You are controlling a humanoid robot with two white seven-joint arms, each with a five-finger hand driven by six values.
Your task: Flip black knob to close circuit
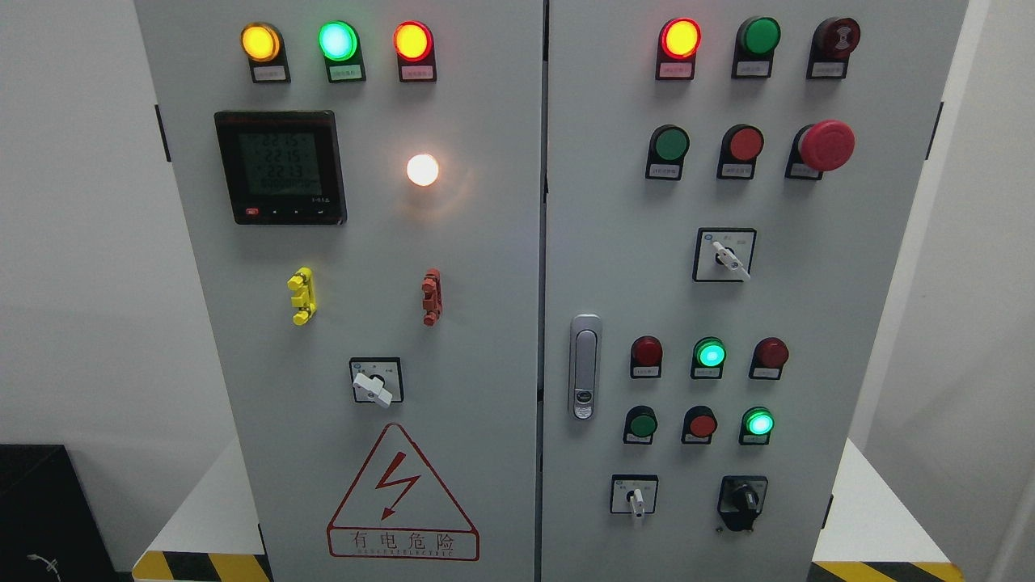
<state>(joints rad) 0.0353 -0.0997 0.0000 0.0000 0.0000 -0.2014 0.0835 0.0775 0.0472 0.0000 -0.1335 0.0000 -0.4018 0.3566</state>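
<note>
1. Neither hand shows in the head view, so I cannot tell whether the fingers are apart, together or clamped on anything; the arms are out of frame.
2. The black knob [742,501] sits at the lower right of the right door [808,323], in the bottom row, just right of a white selector switch [635,495]. Nothing touches it, so the flip is probably not yet begun.
3. Its low, outer position suggests the right arm is the natural one to reach it, coming up from the picture's lower right.
4. The controls are grouped in rows, probably by function: lit lamps [681,38] along the top, push buttons below, rotary switches lowest, within easy reach.
5. The red mushroom stop button [826,145] stands proud of the panel, presumably so it can be struck fast; it is well apart from the knob.
6. The door handle [585,365] lies near the central seam, between the two doors.
7. On the left door a meter display [280,166] and a lightning warning sign [402,495] mark live equipment, so a stray touch on neighbouring switches is the likely risk.
</note>
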